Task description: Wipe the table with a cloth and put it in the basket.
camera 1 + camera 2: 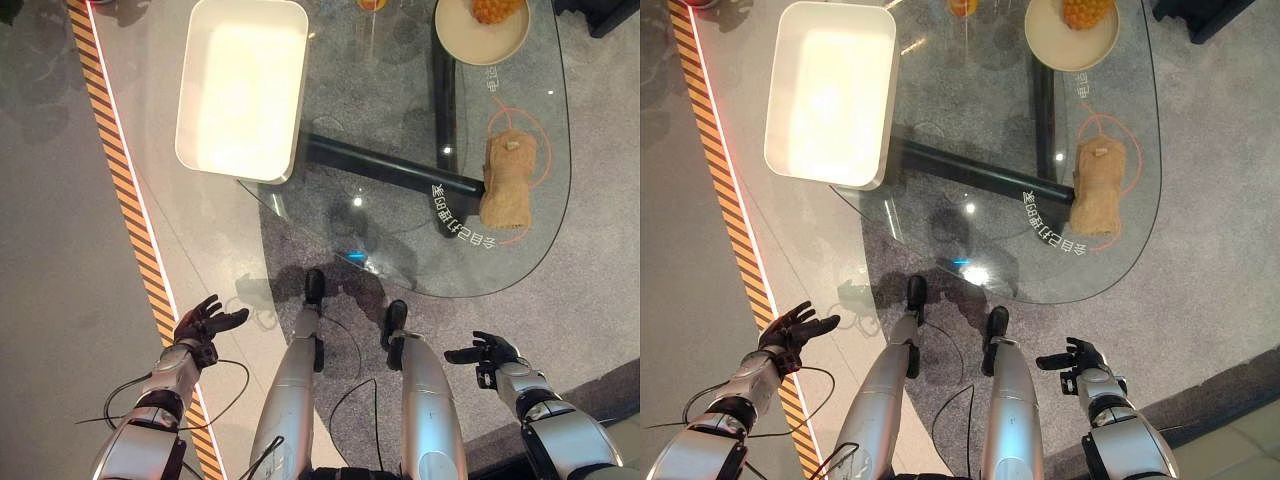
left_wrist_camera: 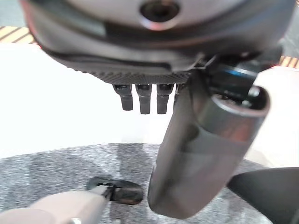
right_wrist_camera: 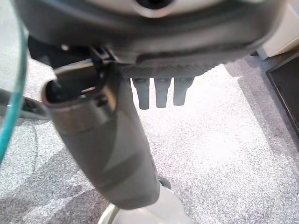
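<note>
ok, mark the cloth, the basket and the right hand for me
cloth (image 1: 509, 178), left eye view, middle of the folded tan fabric
basket (image 1: 290, 130), left eye view, its right-hand white wall
right hand (image 1: 488, 352), left eye view, on the palm, fingers relaxed and holding nothing

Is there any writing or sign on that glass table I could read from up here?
White characters on the round glass table, beside the folded beige cloth: upside down, too small to read.
Short orange print by the cream plate: too small to read.
Orange circle outline around the cloth: no words.
</note>
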